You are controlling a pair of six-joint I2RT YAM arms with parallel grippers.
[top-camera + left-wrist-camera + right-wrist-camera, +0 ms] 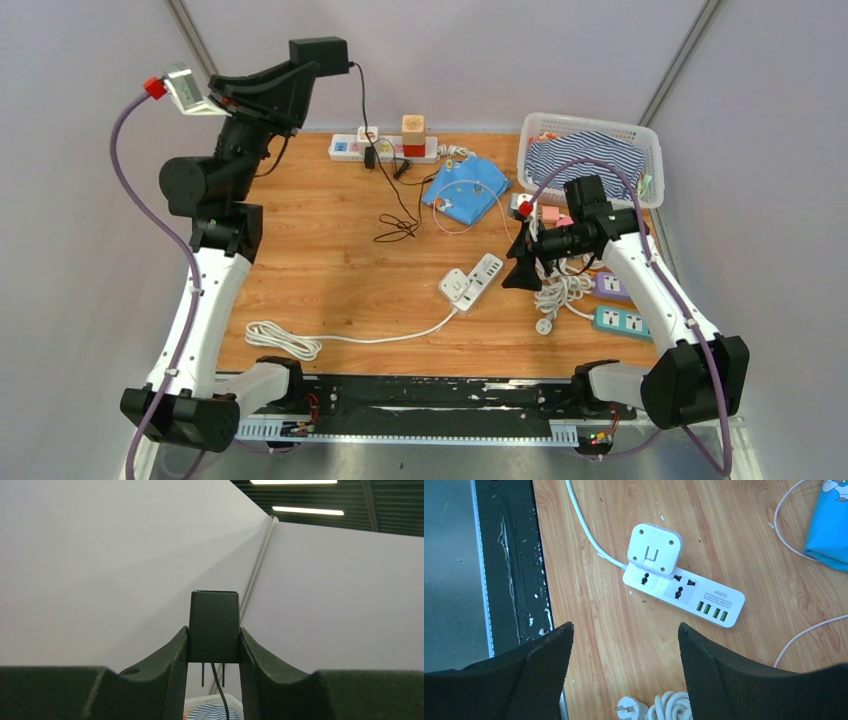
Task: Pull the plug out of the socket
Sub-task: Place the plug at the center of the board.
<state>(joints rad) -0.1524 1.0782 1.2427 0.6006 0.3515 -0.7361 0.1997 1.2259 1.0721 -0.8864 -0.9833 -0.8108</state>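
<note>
- The left tool [214,645] is clamped on a black plug [214,622], with one finger pressed flat against each side of its boxy body.
- The plug's long axis runs along the fingers. Its two metal prongs [202,675] are bare and point back toward the wrist, with nothing around them. I judge the plug to be free of any socket.
- From above, this tool is held high over the far left part of the table [320,280], well apart from everything lying on it.
- A thin black cable [362,110] drops from the plug, down and to the tool's right, toward a white power strip [385,148] at the table's far edge. Beyond the strip it lies in loose loops, so it looks slack.
- Around the left tool there is open air. Its wrist view shows mostly pale wall and ceiling past the plug.
- The right tool [624,630] has its jaws apart and holds nothing. It hovers over a second white power strip [684,592], which lies just ahead of it and slants across its opening. A white adapter [655,547] is seated at the cord end of that strip.
- Only the left arm is at the plug; the right tool is well apart from it.
- Any further move, I judge, depends on the slack in the cable.
</note>
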